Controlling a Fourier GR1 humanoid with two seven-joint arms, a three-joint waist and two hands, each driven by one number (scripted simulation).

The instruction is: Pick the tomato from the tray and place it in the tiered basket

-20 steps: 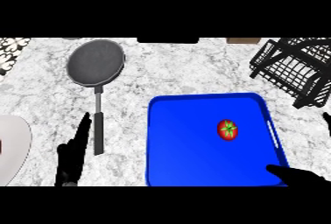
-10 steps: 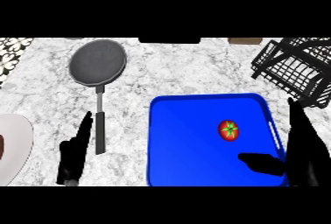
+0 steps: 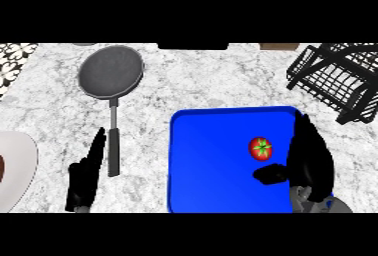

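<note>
A red tomato [image 3: 260, 148] with a green stem lies on the right part of the blue tray [image 3: 214, 160]. My right hand [image 3: 306, 155] stands over the tray's right edge, just right of the tomato, fingers straight and pointing away, thumb [image 3: 270, 173] sticking out below the tomato. It touches nothing that I can see. The black wire tiered basket [image 3: 336, 80] stands at the far right. My left hand [image 3: 85, 175] rests open at the lower left, fingers up.
A dark frying pan [image 3: 111, 72] lies at the far left, its handle [image 3: 114, 150] running toward me beside my left hand. A white plate [image 3: 15, 167] shows at the left edge. The counter [image 3: 207, 75] is grey marble.
My right hand has come in from the right edge of the view and moved left over the tray's right edge, up beside the tomato. Tomato and left hand have not moved.
</note>
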